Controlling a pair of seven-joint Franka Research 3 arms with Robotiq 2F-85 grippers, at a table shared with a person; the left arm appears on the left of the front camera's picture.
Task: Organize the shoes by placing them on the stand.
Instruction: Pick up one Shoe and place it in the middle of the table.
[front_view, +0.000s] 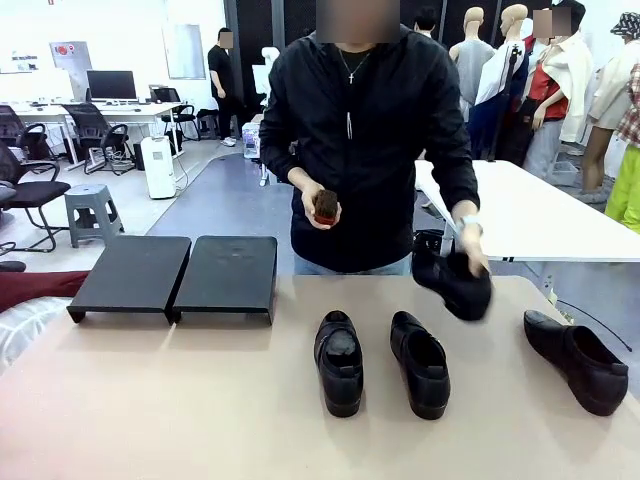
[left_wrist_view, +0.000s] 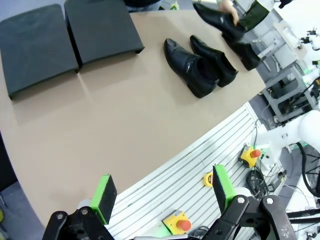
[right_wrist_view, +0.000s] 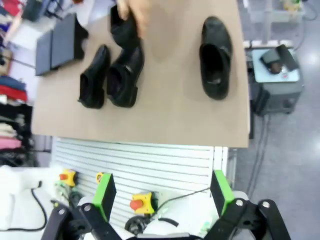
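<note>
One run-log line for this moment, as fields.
black slanted stand: empty | tan table: three black leather shoes | person: holds fourth shoe and brown brush | left gripper open | right gripper open

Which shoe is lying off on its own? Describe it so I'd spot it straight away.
Start at the tan table, where a pair of black shoes lies side by side in the middle. The lone shoe lies near the table's end on the robot's right, turned at an angle with nothing beside it.

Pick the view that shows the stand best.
Front view: both panels of the stand sit whole and square to the camera. The left wrist view crops it at the top edge; the right wrist view has it small, in a corner.
</note>
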